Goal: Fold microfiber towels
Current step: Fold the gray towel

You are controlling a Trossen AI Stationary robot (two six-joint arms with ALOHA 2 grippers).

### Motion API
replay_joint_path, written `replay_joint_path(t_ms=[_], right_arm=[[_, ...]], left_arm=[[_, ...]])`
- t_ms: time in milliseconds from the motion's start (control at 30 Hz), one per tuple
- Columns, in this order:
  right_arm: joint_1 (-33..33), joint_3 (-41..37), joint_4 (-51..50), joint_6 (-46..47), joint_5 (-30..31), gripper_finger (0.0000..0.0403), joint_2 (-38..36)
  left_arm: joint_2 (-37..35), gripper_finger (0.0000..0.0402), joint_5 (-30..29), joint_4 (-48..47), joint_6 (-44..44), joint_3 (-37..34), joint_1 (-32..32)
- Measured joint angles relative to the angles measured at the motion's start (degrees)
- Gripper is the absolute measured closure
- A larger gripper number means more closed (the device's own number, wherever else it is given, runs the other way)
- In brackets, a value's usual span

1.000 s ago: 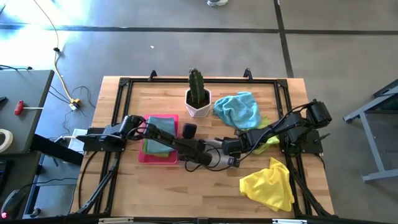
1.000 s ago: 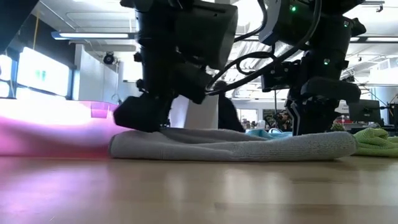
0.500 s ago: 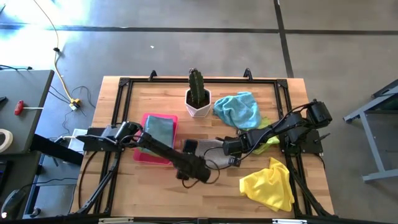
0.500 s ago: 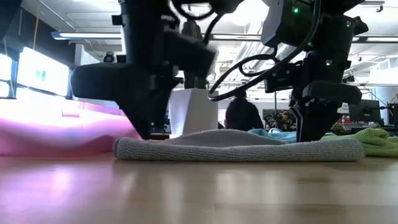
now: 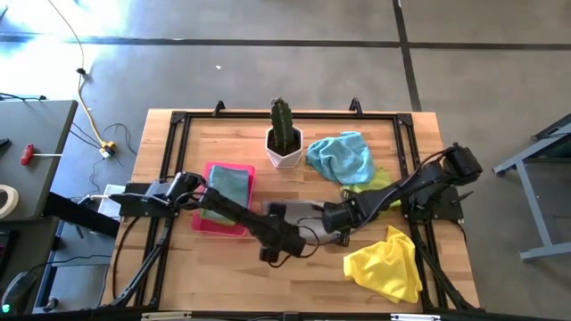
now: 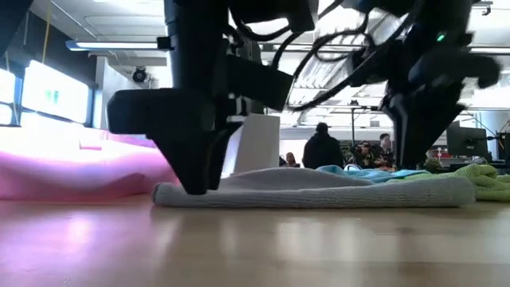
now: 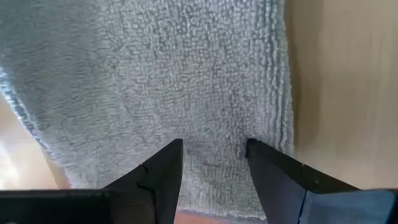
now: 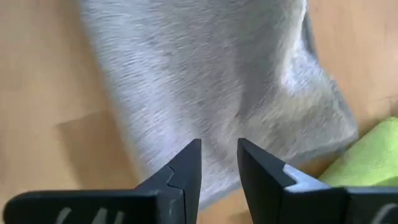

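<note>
I list: grey concrete floor [image 5: 268,76] crossed by dark seam lines; black side bench [image 5: 31,152] beside my wooden table [image 5: 223,267]; bright windows [image 6: 48,96]; ceiling strip lights [image 6: 111,46]; standing person [image 6: 322,147] far behind.

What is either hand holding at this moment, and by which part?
Nothing is held. Left hand and right hand both hover open over the grey towel, with no cloth between their fingers.

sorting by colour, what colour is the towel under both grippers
Grey towel; the left wrist view shows it best.
</note>
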Motion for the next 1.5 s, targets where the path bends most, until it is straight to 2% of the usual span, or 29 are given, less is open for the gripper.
replay_joint_path(t_ms=[233, 333, 433, 600, 800, 900, 967, 1033, 1133, 1333, 1500], right_arm=[[4.44, 0.02, -6.23, 11.07, 2.82, 0.0309, -4.12], [5.04, 0.02, -6.64, 16.51, 3.03, 0.0309, -4.36], [5.09, 0.02, -5.64, 18.31, 2.92, 0.0307, -4.24], [3.73, -0.06, -1.94, 17.89, 3.26, 0.0281, -4.20], [1.34, -6.33, 6.74, 20.89, 1.63, 0.0224, -4.20], [0.05, -12.34, 15.59, 22.74, -0.96, 0.0210, -4.59], [-0.51, -15.85, 25.46, 23.26, -2.65, 0.0209, -4.71], [-1.06, -19.16, 33.42, 23.83, -2.93, 0.0212, -4.86], [-1.64, -22.70, 40.18, 25.29, -2.95, 0.0218, -4.99], [-1.70, -22.92, 39.85, 23.92, -3.05, 0.0222, -5.23], [-1.71, -19.03, 30.82, 20.83, -1.72, 0.0222, -6.38]], left_arm=[[-0.48, 0.0230, 7.55, 0.28, -6.44, -1.97, -1.69], [-0.84, 0.0230, 12.23, 1.91, -9.98, -1.99, -3.38], [-0.65, 0.0230, 15.30, 2.29, -9.62, -1.24, -4.63], [-0.02, 0.0230, 14.56, 1.05, -7.55, 3.08, -5.97], [-1.30, 0.0229, 7.63, -4.75, -4.92, 5.48, -6.33], [-1.35, 0.0229, 5.57, -6.88, -4.89, 5.48, -6.27], [-1.37, 0.0229, 4.71, -6.62, -4.89, 5.11, -6.32], [-1.39, 0.0229, 4.60, -5.57, -4.93, 4.05, -6.17], [-1.40, 0.0229, 4.56, -4.77, -5.72, 2.51, -6.10], [-1.48, 0.0229, 5.93, -1.02, -7.42, -0.94, -6.09], [-1.91, 0.0229, 8.34, 2.62, -7.97, -2.78, -6.07]])
